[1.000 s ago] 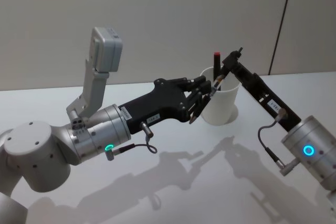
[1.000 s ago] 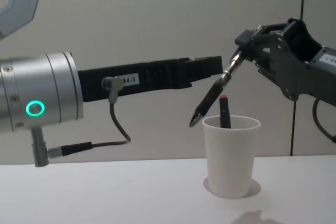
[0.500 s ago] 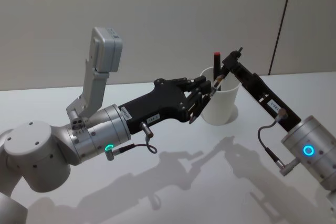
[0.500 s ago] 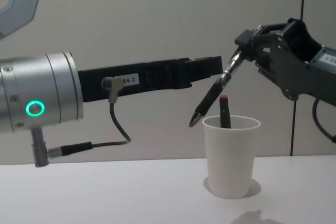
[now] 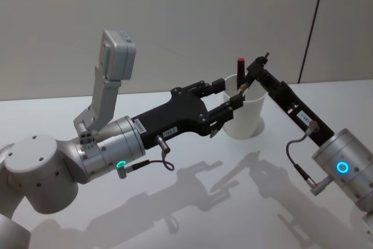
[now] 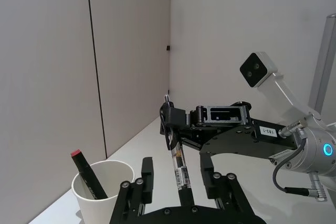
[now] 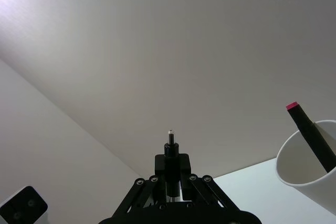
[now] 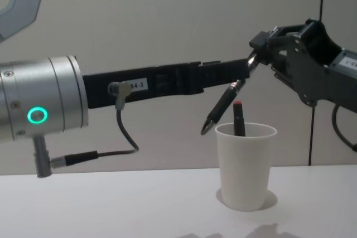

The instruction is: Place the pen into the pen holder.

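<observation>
Over pen holder (image 8: 245, 163): pen (image 8: 223, 107) tip-down, slanted

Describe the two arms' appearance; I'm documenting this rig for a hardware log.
Both arms are silver-grey cylinders ending in black linkage-fingered end effectors. The left arm carries a glowing green ring, a grey looping cable, a small white label, and a grey boxy camera on an angled bracket. The right arm shows a glowing blue ring, a grey cable, and a white label on its black end effector.
</observation>
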Controlling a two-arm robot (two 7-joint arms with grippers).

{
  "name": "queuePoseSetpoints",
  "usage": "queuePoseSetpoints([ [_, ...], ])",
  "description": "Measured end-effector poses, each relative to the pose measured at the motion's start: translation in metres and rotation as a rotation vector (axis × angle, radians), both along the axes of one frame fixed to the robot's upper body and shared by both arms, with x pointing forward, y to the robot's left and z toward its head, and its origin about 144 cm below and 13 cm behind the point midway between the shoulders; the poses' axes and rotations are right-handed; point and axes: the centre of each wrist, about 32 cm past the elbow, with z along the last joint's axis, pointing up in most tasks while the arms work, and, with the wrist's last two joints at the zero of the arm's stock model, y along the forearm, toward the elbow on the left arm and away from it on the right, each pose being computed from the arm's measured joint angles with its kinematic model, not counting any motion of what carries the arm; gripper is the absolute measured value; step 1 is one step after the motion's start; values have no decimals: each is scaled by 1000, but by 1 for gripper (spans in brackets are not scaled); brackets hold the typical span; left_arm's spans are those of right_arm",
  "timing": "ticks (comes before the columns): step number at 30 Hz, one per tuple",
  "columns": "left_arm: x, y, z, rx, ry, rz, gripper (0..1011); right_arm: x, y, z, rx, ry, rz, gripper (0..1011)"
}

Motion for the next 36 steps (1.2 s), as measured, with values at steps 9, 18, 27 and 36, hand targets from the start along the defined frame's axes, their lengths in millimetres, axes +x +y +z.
queuePoseSetpoints([
  [9,0,0,0,0,0,0,785,0,0,0,-1,-1,0,147],
  [18,0,0,0,0,0,0,1001,8,-5,4,-35,-48,-36,147],
  [27,0,0,0,0,0,0,1001,26,-15,14,-121,-148,-116,147],
  [36,0,0,0,0,0,0,1001,49,-25,25,-228,-258,-183,147],
])
